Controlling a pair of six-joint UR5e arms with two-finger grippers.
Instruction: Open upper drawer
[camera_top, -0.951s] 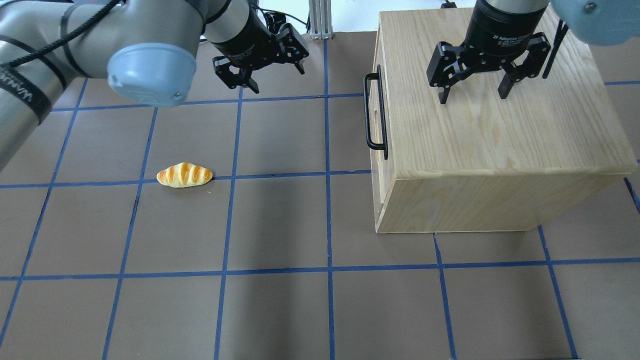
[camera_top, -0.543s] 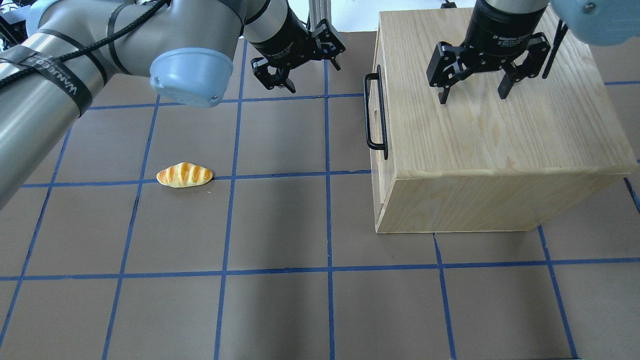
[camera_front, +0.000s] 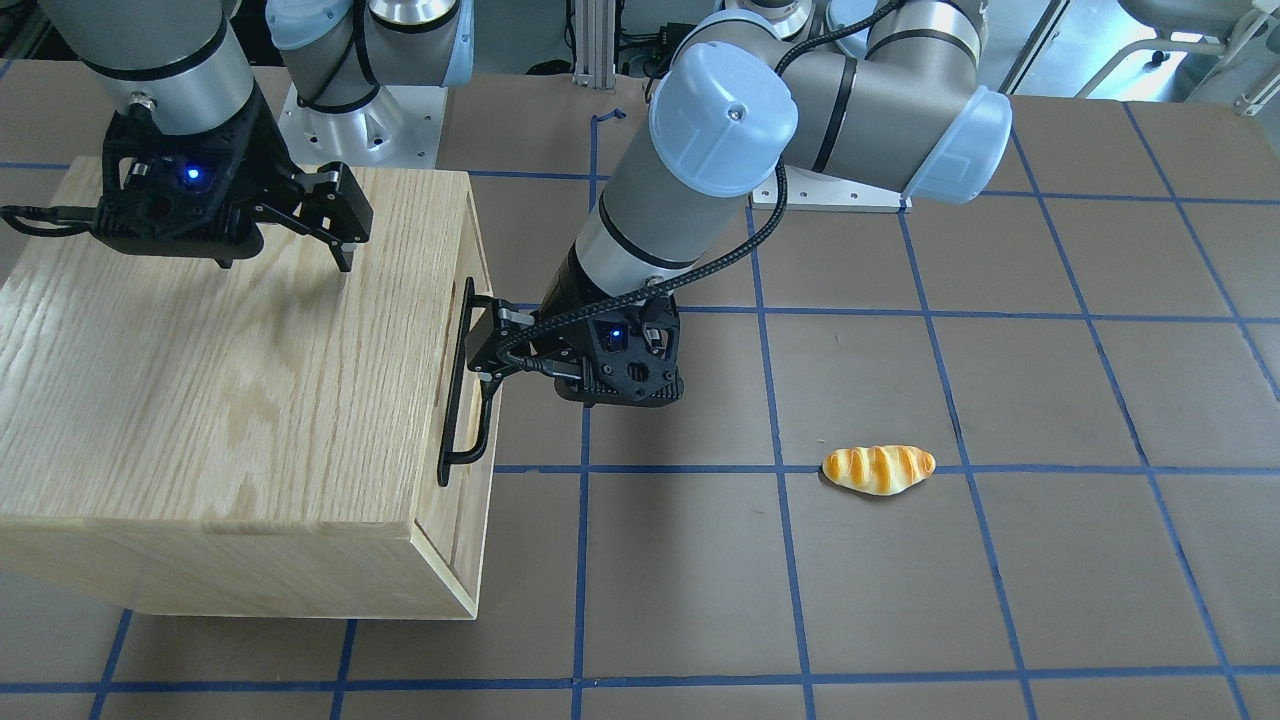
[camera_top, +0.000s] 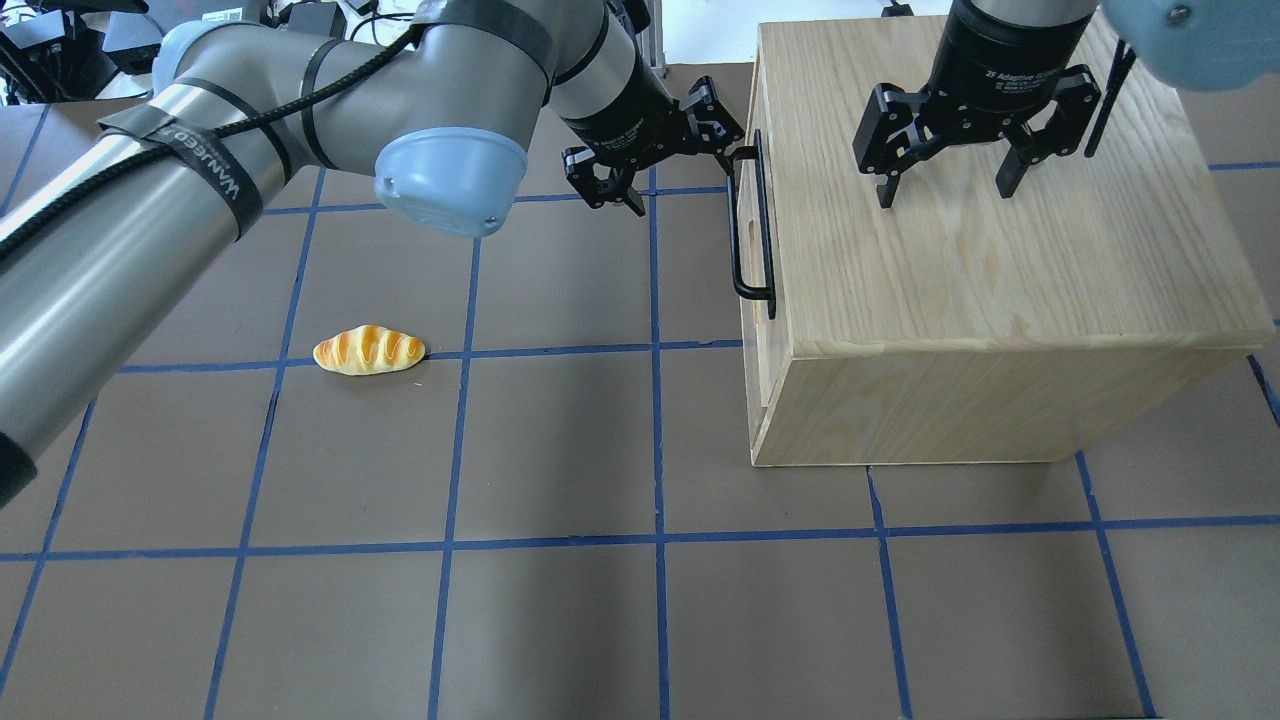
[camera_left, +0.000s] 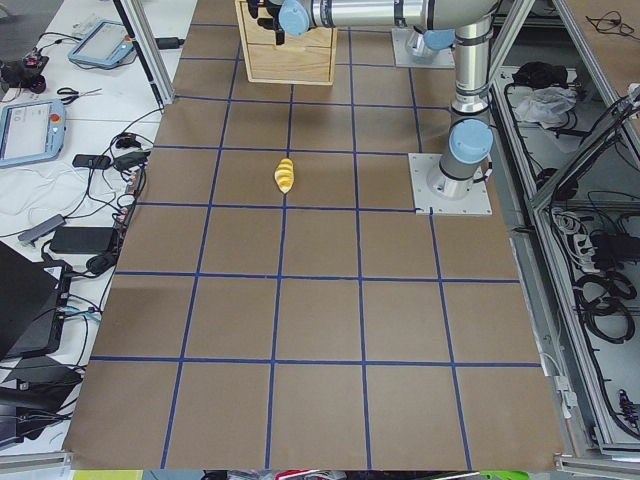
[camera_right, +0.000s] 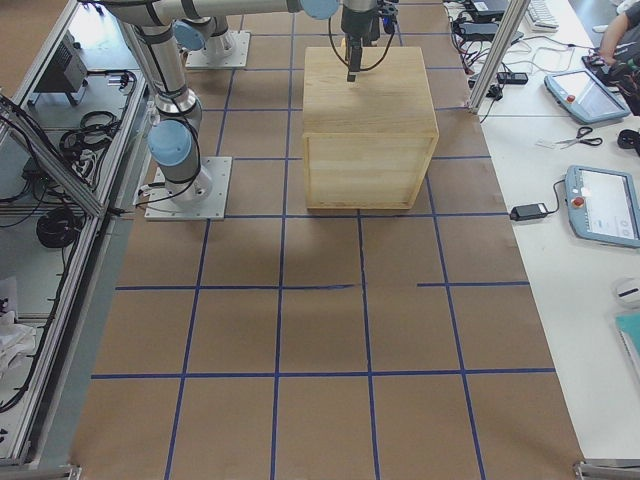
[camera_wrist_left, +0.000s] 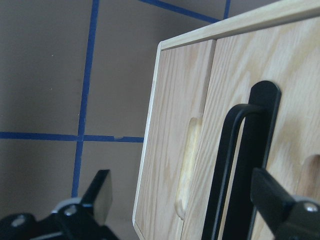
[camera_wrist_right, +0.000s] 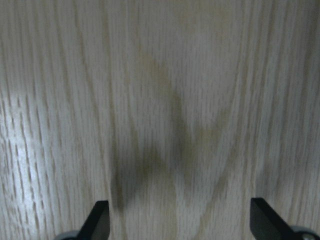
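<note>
The upper drawer (camera_top: 752, 180) sits shut in the oak cabinet (camera_top: 980, 260), its front facing the view's left. Its black bar handle (camera_top: 748, 225) also shows in the front view (camera_front: 456, 385) and the left wrist view (camera_wrist_left: 240, 165). My left gripper (camera_top: 685, 168) is open at the handle's far end. In the left wrist view the bar stands between its two fingers (camera_wrist_left: 100, 192); I cannot tell whether they touch it. My right gripper (camera_top: 947, 190) is open and empty, hovering just above the cabinet's top (camera_wrist_right: 165, 100).
A toy bread roll (camera_top: 368, 350) lies on the brown table, left of the cabinet; it also shows in the front view (camera_front: 878, 469). A lower drawer front with a cut-out grip (camera_wrist_left: 186, 165) sits under the upper one. Blue tape lines grid the table.
My left gripper has moved right across the table's far side, up to the handle's far end. It stays open. The right gripper has not moved.
</note>
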